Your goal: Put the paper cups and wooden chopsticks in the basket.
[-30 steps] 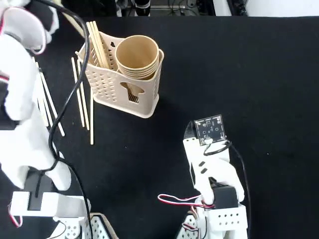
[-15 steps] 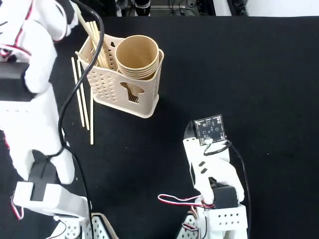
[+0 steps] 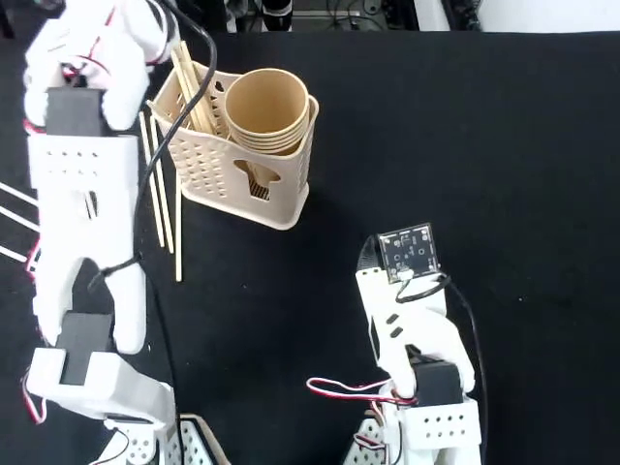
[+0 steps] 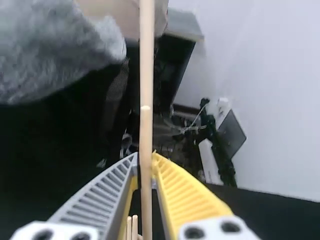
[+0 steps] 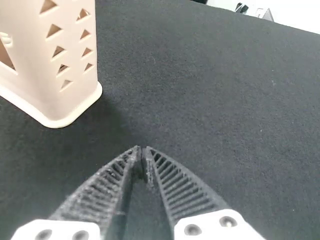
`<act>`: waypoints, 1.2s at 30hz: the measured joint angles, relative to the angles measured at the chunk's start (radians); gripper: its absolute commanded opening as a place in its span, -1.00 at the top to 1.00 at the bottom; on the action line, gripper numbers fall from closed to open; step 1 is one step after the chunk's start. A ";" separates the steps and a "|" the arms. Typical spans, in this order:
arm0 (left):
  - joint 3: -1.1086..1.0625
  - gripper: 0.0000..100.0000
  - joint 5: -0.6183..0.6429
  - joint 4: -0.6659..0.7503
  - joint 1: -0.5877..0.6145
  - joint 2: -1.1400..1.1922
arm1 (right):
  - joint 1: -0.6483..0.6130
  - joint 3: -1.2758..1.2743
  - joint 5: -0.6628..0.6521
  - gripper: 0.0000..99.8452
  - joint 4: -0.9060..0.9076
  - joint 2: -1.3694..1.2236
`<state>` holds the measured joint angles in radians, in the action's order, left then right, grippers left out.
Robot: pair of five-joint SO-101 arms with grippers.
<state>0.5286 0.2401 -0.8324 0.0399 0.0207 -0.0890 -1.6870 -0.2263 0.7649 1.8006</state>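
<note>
Since a second ago, the left arm (image 3: 82, 194) has swung in from the left edge and stretched toward the back of the worktop (image 3: 504, 145). It now lies lengthwise just left of the basket, and the right arm has stayed where it was.

The left pincer (image 4: 145, 157) is narrow, its grey and yellow fingers pressed on two chopsticks that run straight out between them. At the far left edge, thin pale sticks (image 3: 17, 221) poke out from under the arm; I cannot tell whether they are chopsticks.

Between the arm and the basket, three loose chopsticks (image 3: 177, 242) lie flat on the black worktop, roughly parallel and just beside the basket's left wall.

The basket (image 3: 242, 184) is cream plastic with cut-out holes and stands upright toward the rear left. Its left compartment holds a bundle of chopsticks (image 3: 194, 92) leaning with their ends above the rim. Its right compartment holds nested paper cups (image 3: 269, 102), mouths upward.

Further right, at the front centre, the right arm (image 3: 412, 329) sits folded, well apart from the basket. The right pincer (image 5: 142, 152) has its black ribbed fingers closed tip to tip with nothing between them. It hangs over bare worktop, facing a lower corner of the basket.
</note>
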 measured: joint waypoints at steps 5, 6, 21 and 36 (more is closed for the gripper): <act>-0.196 0.95 0.000 0.106 -0.009 -0.028 | 0.000 0.000 0.000 0.97 0.000 0.000; -0.242 0.95 0.000 0.126 -0.018 -0.051 | 0.000 0.000 0.000 0.97 0.000 0.000; -1.016 0.94 -0.107 0.608 -0.089 -0.430 | 0.000 0.000 0.000 0.97 0.000 0.000; -1.208 0.90 -0.212 0.617 -0.091 -0.480 | 0.000 0.000 -0.021 0.97 0.000 0.000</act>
<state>-0.6790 0.0284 -0.2156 -0.0506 -0.4595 -0.0890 -1.6870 -0.2478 0.7649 1.8006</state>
